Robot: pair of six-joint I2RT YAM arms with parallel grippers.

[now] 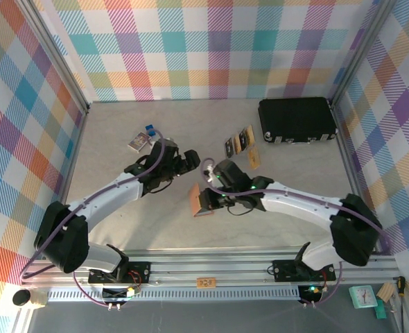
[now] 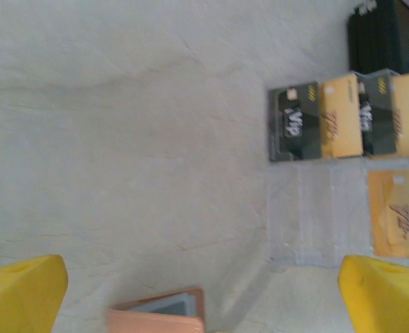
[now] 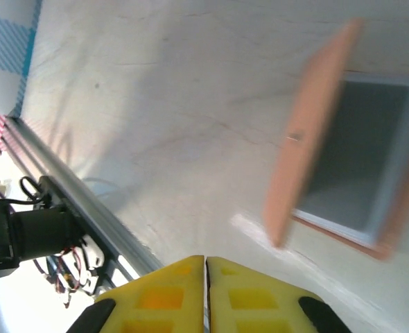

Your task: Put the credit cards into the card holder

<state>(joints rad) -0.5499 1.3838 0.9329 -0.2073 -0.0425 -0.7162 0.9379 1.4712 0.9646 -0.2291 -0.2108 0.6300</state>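
Your right gripper [image 3: 205,281] is pinched shut on nothing, with the open card holder [image 3: 357,159] just ahead. Your left gripper [image 2: 203,281], spread wide, faces the credit cards [image 2: 343,114], which lie ahead toward the black case [image 2: 388,35].

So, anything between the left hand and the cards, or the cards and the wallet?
Nothing visible lies on the grey table between the open left hand and the row of black and gold flat cards. Towards the open tan leather wallet the table looks bare, though the right arm's wrist hangs above that stretch.
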